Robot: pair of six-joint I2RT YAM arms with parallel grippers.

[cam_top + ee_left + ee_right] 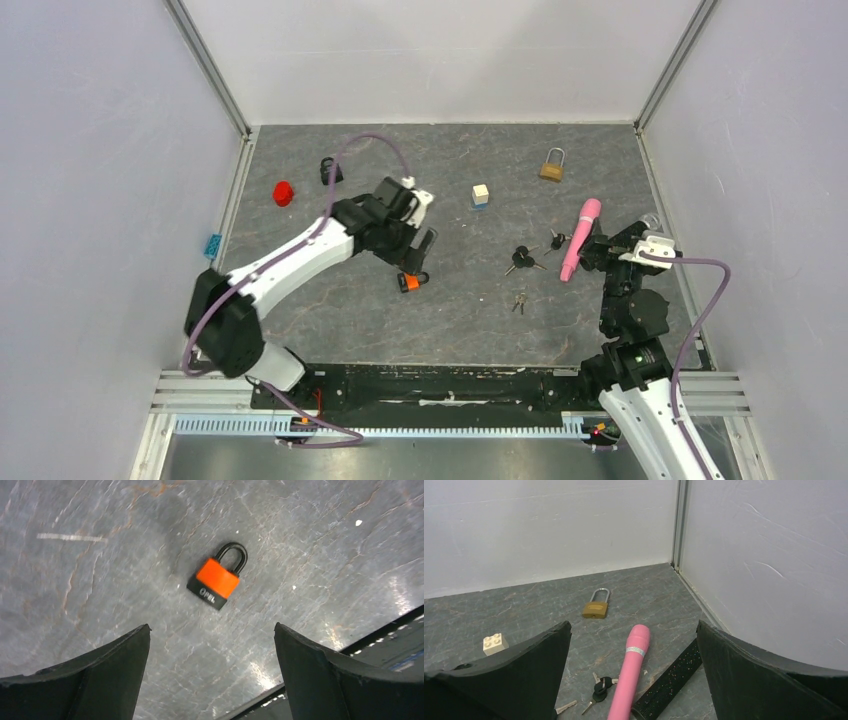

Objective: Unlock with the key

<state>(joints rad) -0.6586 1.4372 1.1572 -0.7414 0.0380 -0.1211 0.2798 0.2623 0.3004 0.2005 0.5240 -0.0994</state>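
Three pale, smooth walls, joined by aluminium corner posts, close in a grey counter [460,300] veined like slate, with a slight sheen. At its left edge lies a small blue piece [213,243]. Further in sit a red block [283,193] and a black object [330,170].

The left fingers [100,680], curved and matte black, stand wide apart and hold nothing. They hang above the orange padlock [217,582], which lies flat with its black shackle seated and bare counter all round it.

Near the middle, a cream studded brick [481,194] has open counter around it. Right of it, black-headed keys [522,258] and a small bare key bunch [519,300] lie near a glossy pink cylinder [580,238]. A brass padlock [551,166] rests toward the back wall.

The right fingers [524,680], also spread and empty, hover close to the right wall, with the cylinder lying ahead between them.
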